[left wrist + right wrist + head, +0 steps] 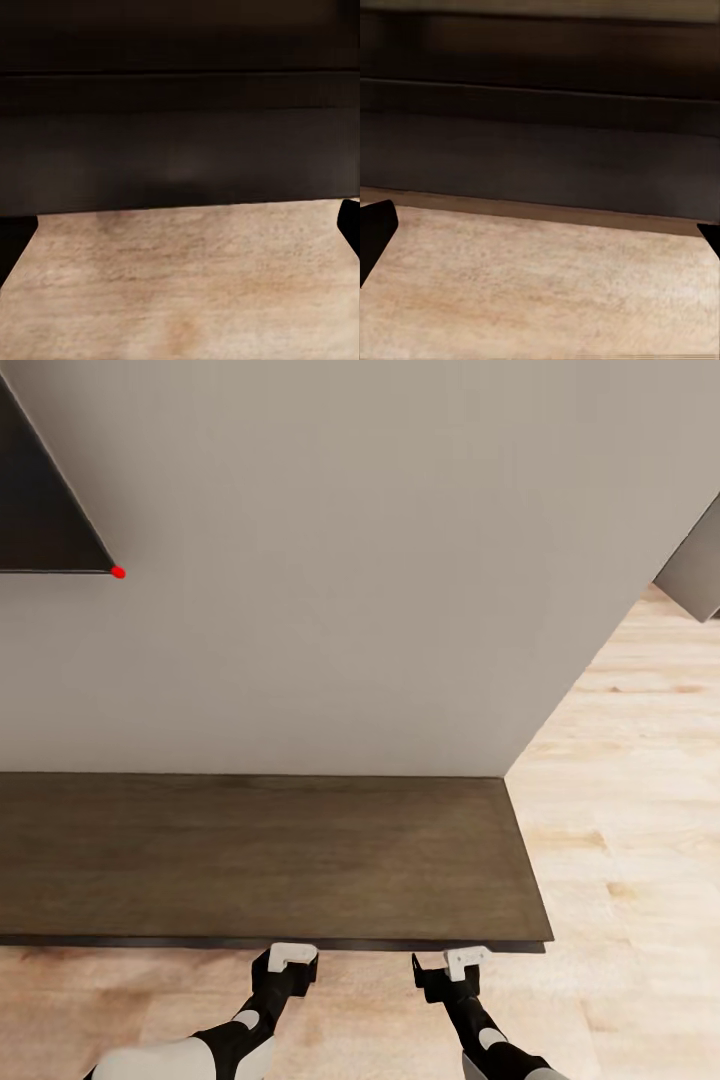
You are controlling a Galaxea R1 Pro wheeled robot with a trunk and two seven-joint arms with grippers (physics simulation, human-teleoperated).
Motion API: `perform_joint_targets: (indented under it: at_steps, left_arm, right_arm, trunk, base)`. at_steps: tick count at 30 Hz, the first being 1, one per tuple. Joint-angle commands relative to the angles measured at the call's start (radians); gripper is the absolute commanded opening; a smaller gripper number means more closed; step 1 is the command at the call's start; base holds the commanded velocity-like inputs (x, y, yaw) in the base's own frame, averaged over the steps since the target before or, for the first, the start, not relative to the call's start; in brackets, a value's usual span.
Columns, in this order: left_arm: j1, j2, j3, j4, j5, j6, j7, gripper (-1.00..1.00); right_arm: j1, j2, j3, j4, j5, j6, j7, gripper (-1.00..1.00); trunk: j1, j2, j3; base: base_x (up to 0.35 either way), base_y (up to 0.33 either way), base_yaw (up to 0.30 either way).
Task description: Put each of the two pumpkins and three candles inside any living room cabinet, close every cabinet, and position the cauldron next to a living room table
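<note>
- Cabinet (260, 855): low dark-brown unit against the grey wall (330, 560), seen from above in the head view. Its top is bare. Its right end stops where the wall turns a corner.
- Cabinet front: both wrist views look at a flat dark panel (180, 150) with a thin gap under the top. The part in view appears shut; the rest of the front cannot be judged from here.
- Left gripper (288, 958): held low, just short of the cabinet's front edge, above the wood floor (620, 840). Its fingers are spread wide, showing as dark tips at opposite edges of the left wrist view, with nothing between them.
- Right gripper (455, 965): also just short of the front edge, near the cabinet's right end. Fingers likewise wide apart and empty.
- Other features: a dark triangular shape with a red dot (118, 572) at its tip on the wall, upper left; identity unclear.
- Progress, as judged: no pumpkin, candle or cauldron is visible, so their placement cannot be confirmed.
- Both grippers carry nothing and face the front, which suggests a step of opening or closing the cabinet is in hand.
- Remaining, as judged: verify contents, confirm every door is shut, then set the cauldron beside a table.
</note>
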Motion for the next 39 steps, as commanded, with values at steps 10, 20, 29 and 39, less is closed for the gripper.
perform_joint_targets:
  at_steps: [10,20,29,39]
  left_arm:
    - [0.0,-0.001,0.001,0.0,0.0,0.0,0.0,1.0]
    - [0.0,-0.002,0.005,-0.006,0.0,0.0,0.001,1.0]
    - [0.0,0.006,0.111,-0.027,0.0,0.005,0.002,1.0]
    - [0.084,0.04,0.11,-0.051,-0.001,0.031,0.003,1.0]
  right_arm:
    - [-0.001,0.0,0.014,-0.036,0.003,-0.003,0.002,1.0]
    - [-0.001,-0.001,0.014,-0.035,0.003,-0.003,0.002,1.0]
    - [0.0,-0.012,0.01,-0.023,-0.006,-0.002,0.003,1.0]
    - [0.023,-0.039,0.01,0.065,-0.01,0.006,0.001,1.0]
  trunk:
    - [0.0,0.0,0.0]
    - [0.0,0.0,0.0]
    - [-0.012,0.021,0.01]
    - [-0.05,0.091,0.041]
  base:
    - [-0.29,0.0,0.0]
    - [-0.261,0.0,0.0]
    - [-0.004,0.0,0.0]
    - [0.0,0.0,0.0]
